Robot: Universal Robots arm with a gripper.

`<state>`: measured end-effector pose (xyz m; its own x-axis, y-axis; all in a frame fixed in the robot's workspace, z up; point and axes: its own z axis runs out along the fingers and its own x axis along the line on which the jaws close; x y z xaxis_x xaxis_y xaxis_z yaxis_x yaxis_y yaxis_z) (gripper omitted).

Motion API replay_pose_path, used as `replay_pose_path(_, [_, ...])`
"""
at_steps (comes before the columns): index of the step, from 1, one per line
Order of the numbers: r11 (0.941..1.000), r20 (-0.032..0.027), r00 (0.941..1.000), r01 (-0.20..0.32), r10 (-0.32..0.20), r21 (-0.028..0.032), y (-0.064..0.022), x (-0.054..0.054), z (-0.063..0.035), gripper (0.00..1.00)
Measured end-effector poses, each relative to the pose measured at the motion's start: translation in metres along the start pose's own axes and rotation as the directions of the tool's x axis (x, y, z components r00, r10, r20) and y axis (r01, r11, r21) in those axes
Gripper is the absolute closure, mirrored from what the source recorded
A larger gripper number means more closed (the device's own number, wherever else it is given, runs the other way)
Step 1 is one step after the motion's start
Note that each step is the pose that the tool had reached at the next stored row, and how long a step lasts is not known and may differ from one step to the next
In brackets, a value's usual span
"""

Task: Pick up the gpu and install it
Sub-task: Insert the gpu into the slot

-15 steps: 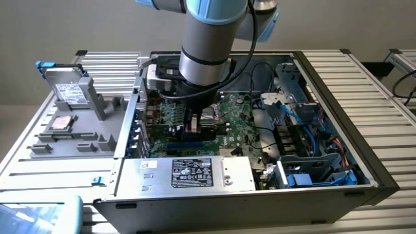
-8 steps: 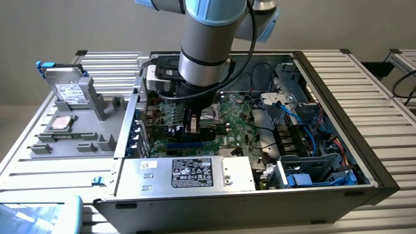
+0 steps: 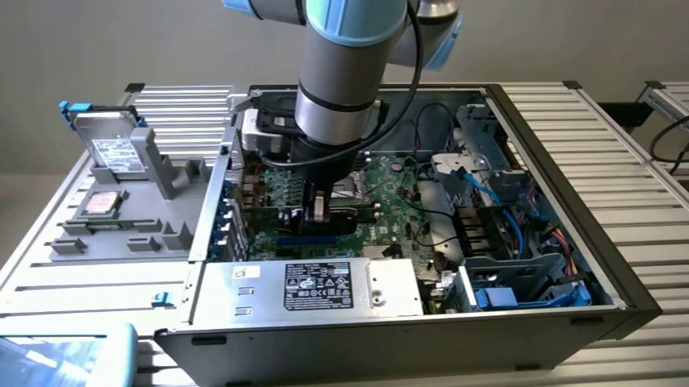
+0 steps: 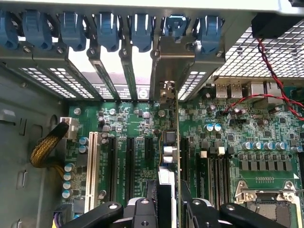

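One thin green-and-black gpu card (image 4: pixel 168 147) stands clamped edge-on in the pincer (image 4: pixel 167 209); best kept upright, silver end bracket (image 4: pixel 173 61) ahead of the pincer; press down evenly.

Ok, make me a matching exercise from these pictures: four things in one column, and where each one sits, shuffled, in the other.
1 gpu
2 labelled hard drive
3 blue clips
4 yellow-sleeved cable

A standing in the grey fixture
B in a row at the slot covers
C between the fingers of the gripper
D near the white slot

Pairs: 1-C, 2-A, 3-B, 4-D.
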<state>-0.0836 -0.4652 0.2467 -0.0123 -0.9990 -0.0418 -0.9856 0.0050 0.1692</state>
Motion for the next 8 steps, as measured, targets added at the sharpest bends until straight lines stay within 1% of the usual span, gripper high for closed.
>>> replay_pose_path(8, [1.0,0.0007,1.0,-0.002,0.002,0.0006,0.0021,0.0001,0.0008,0.71])
